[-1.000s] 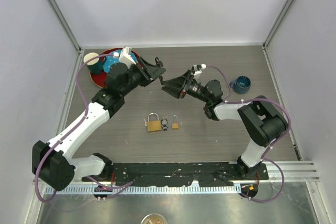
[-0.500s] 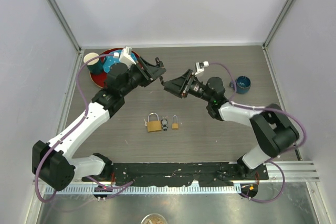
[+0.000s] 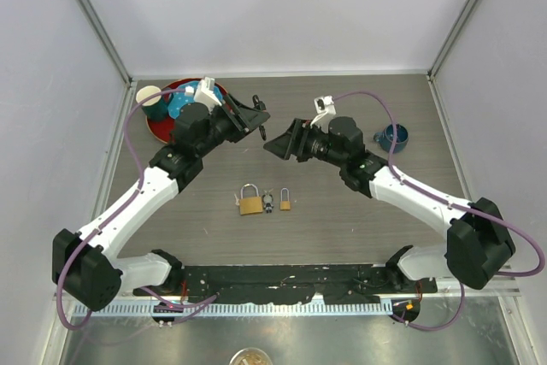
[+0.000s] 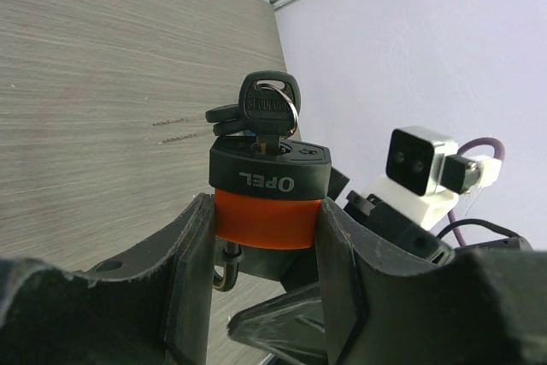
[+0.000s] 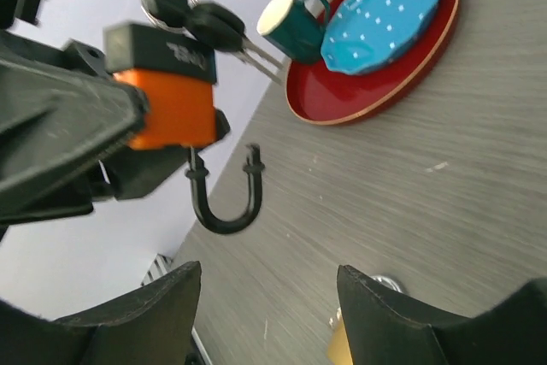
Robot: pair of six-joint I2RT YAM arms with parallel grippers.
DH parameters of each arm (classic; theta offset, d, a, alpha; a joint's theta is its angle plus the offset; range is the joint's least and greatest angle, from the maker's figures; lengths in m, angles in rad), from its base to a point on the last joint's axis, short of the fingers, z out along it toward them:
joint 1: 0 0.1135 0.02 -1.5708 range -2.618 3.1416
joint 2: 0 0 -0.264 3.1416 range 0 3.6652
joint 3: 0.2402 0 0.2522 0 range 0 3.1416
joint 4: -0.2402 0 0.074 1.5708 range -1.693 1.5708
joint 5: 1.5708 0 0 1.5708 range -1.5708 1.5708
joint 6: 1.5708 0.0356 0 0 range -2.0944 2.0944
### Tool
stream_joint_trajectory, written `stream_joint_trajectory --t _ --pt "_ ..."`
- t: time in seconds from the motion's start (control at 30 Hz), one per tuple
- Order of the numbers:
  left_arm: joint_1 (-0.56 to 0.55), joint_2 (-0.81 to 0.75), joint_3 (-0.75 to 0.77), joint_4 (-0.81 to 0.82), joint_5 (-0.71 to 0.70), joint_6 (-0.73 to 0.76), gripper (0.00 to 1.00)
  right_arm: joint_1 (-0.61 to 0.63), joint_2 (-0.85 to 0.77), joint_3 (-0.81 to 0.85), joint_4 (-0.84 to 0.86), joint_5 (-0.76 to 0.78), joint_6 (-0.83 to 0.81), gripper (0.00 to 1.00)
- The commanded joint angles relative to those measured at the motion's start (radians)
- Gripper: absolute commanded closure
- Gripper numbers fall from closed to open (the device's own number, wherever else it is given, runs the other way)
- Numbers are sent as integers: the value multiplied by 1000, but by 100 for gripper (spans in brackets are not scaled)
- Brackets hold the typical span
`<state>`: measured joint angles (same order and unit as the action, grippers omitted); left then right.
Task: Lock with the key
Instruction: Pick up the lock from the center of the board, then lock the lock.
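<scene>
My left gripper (image 3: pixel 255 120) is shut on an orange and black padlock (image 4: pixel 268 197), held above the table with the jaws pressing its orange sides. A black key (image 4: pixel 269 106) on a ring sits in the lock's keyhole. In the right wrist view the padlock (image 5: pixel 167 102) shows its black shackle (image 5: pixel 225 205) hanging open, one end free. My right gripper (image 3: pixel 275 144) is open and empty, just right of the padlock, facing it. Its fingers (image 5: pixel 137 314) frame the shackle from below.
Two brass padlocks (image 3: pixel 249 203) (image 3: pixel 285 203) and a small grey and black object (image 3: pixel 268 203) lie mid-table. A red plate (image 3: pixel 158 129) with a blue dish (image 5: pixel 382 13) and a teal cup (image 3: pixel 151 98) is at the back left. A blue cup (image 3: pixel 395 136) stands at the right.
My right arm has stretched out, its elbow swinging right and down, while its gripper stays beside the padlock. The left arm and padlock have not moved.
</scene>
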<state>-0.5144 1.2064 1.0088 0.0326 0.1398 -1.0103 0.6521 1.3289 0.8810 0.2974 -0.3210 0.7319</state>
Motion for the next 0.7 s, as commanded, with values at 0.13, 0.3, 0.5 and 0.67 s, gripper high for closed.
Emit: stream_joint_trajectory --t 0.13,0.3,0.5,0.67 --pt "5 -67 5 66 3 15 100 -84 71 -109 357 -163 234 31" --pt "7 -77 5 64 15 22 100 -94 196 -186 901 -300 521 33" --pt "5 -76 2 81 44 15 100 -94 378 -153 1312 -331 816 39" --pt "5 -73 2 84 52 15 100 -92 434 -111 1372 -332 871 40"
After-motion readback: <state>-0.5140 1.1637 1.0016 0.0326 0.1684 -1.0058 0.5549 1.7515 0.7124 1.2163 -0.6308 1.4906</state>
